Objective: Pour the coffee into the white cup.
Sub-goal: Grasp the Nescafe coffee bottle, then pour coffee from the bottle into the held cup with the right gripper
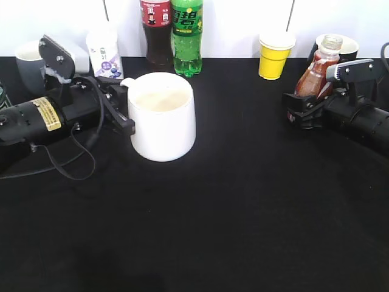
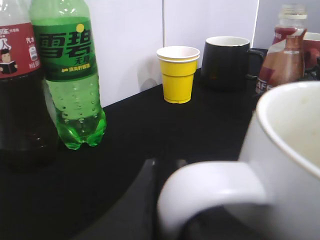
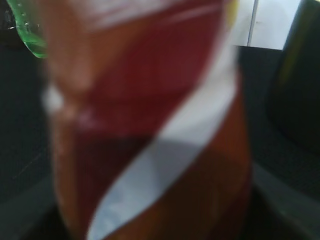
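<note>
The white cup (image 1: 164,121) is held up left of centre above the black table, and its inside looks pale with no brown liquid. My left gripper (image 1: 124,109) is shut on the cup's handle (image 2: 210,190), with one dark finger against the handle's left side. The coffee, in a small curvy bottle with a red-orange label (image 1: 316,73), stands near upright at the right and also shows in the left wrist view (image 2: 282,60). My right gripper (image 1: 307,109) is shut on its lower body. The bottle (image 3: 150,125) fills the right wrist view, blurred.
Along the back wall stand a cola bottle (image 1: 156,30), a green soda bottle (image 1: 186,36), a yellow paper cup (image 1: 275,56) and a small white bottle (image 1: 104,52). A grey mug (image 1: 29,61) is at the far left. A dark mug (image 1: 340,45) sits behind the coffee bottle.
</note>
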{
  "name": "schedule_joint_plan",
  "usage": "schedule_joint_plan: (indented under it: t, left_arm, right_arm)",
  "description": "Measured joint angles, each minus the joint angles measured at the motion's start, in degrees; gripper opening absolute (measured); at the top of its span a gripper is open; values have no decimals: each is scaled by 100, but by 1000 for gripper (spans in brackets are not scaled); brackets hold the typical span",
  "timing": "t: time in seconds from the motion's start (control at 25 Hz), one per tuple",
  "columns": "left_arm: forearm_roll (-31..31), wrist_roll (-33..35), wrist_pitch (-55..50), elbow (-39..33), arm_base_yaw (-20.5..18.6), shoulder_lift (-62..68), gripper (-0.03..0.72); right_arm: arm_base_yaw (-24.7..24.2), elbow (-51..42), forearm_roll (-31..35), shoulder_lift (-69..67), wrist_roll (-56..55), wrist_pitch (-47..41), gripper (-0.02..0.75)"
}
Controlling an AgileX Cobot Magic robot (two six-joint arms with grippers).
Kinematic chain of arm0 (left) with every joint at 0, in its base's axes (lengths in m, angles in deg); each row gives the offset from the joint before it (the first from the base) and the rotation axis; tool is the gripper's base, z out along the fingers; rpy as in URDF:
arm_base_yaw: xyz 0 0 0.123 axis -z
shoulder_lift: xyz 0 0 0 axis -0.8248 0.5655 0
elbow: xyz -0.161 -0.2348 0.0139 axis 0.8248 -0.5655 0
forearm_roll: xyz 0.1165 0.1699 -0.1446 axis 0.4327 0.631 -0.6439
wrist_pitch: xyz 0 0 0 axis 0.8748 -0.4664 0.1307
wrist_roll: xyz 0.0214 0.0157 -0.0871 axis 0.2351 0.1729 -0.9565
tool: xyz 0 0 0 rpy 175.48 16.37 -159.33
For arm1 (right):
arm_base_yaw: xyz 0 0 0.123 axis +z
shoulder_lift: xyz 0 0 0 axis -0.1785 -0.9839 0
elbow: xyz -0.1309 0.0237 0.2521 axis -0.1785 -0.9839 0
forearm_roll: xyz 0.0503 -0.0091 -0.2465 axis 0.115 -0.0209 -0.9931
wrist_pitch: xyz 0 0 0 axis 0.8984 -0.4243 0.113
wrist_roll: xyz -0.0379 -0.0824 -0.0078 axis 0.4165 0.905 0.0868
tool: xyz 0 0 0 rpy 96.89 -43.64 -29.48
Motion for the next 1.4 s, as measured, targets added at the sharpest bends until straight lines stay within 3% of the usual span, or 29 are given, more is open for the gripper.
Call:
schedule_joint_plan:
  t: [0.2, 0.32, 0.44, 0.6, 0.72, 0.84, 0.96, 1.2, 1.4]
  left_arm:
    - [5, 0, 0, 0, 0, 0, 56]
    - [125, 0, -2, 0, 71, 0, 56]
    - [175, -221, -134, 157, 445, 0, 56]
    - [189, -555, -655, 986, 1233, 0, 56]
    - [219, -560, -979, 1377, 1738, 0, 56]
    - [201, -560, -1247, 1635, 1999, 5, 56]
    - [-62, -572, -1543, 2068, 2031, 5, 56]
    - [-191, -743, -1661, 2118, 2031, 5, 55]
    - [99, -987, -1661, 2118, 2031, 5, 55]
  right_arm:
    - [0, 0, -17, 0, -33, 43, 522]
    - [0, -29, -772, 421, -66, -159, 522]
    - [26, -31, -1673, 1648, -74, -630, 520]
    - [216, -36, -2609, 3195, -117, -1374, 520]
    - [222, -36, -2678, 3775, -64, -1830, 519]
    - [222, -36, -2690, 3871, 931, -1937, 519]
    - [222, -36, -2710, 3871, 2137, -1948, 519]
    - [222, -36, -2710, 3871, 4097, -1943, 519]
    - [222, -36, -2710, 3871, 4681, -1943, 519]
